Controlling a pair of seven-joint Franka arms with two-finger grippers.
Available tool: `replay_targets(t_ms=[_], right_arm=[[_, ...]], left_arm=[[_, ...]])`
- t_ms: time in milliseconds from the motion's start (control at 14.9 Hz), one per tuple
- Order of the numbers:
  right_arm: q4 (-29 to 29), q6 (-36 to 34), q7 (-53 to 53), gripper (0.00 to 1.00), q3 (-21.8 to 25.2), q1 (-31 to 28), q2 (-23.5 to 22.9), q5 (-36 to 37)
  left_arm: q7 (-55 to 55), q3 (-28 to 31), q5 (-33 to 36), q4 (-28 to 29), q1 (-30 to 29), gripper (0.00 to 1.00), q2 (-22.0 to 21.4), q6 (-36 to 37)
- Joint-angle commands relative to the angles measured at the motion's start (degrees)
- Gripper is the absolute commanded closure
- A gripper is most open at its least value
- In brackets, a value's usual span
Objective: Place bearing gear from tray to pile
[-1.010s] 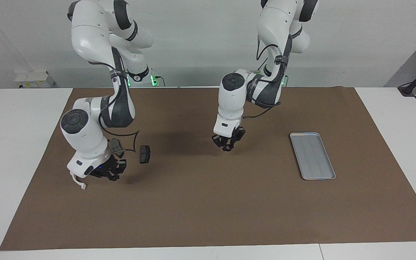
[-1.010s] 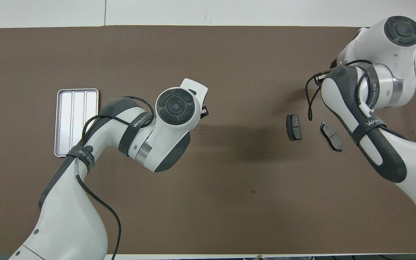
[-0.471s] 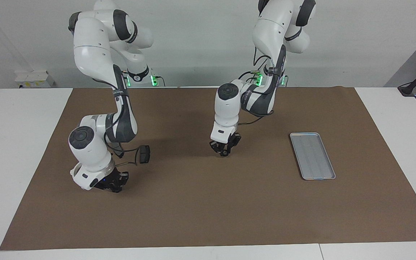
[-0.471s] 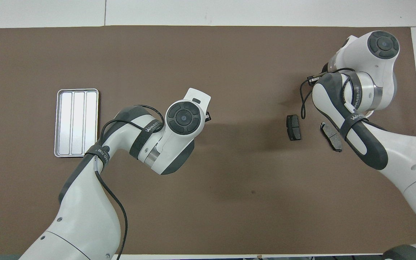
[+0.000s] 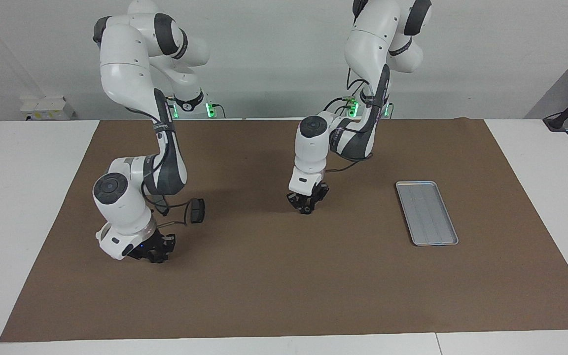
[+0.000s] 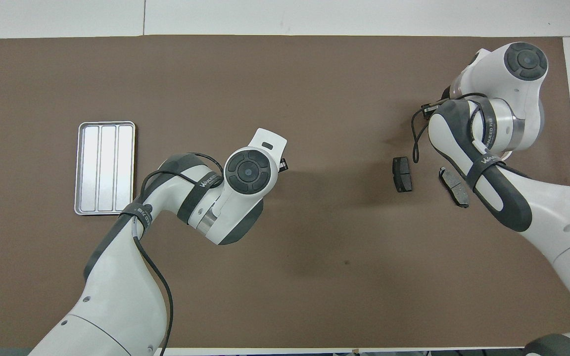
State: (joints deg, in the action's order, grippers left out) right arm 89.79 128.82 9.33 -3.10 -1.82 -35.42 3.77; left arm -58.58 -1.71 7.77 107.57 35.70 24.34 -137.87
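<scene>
The tray lies flat on the brown mat toward the left arm's end of the worktop. The left claw hangs over the mat's middle; the right claw sits low beside two dark pads near the right arm's end. I cannot tell either claw's opening, nor anything held.

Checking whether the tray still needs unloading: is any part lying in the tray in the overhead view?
No, the tray shows only its bare ridged silver floor, with no part lying in it.
</scene>
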Motion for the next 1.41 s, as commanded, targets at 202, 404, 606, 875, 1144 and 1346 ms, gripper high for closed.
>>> replay_targets(t_ms=[202,404,606,875,1144,1346], right_arm=[[-0.05,-10.06,-0.36,0.00,-0.76,0.50,7.55,0.54],[-0.05,-17.53,-12.25,0.00,-0.85,5.31,12.29,0.19],[-1.01,-21.59,-35.96,0.00,-0.94,14.27,14.07,-0.60],[-1.19,-20.37,-56.48,0.00,-1.03,23.59,13.89,-2.18],[-1.54,-15.28,-67.58,0.00,-0.94,30.28,11.53,-2.54],[-6.27,-13.77,-74.60,0.00,-0.68,35.03,3.73,-1.14]], left_arm=[[-0.40,1.01,1.63,-2.87,0.60,0.00,-1.57,4.69],[2.84,1.36,1.63,-4.91,-2.11,0.00,-8.40,9.09],[12.91,1.53,1.11,-9.80,-8.70,0.00,-15.71,20.74],[37.35,1.54,-3.28,-23.17,-22.57,0.00,-17.21,38.78],[52.05,1.53,-6.54,-24.95,-32.35,0.00,-20.55,43.72],[55.68,1.54,-7.16,-22.07,-33.42,0.00,-23.70,44.97]])
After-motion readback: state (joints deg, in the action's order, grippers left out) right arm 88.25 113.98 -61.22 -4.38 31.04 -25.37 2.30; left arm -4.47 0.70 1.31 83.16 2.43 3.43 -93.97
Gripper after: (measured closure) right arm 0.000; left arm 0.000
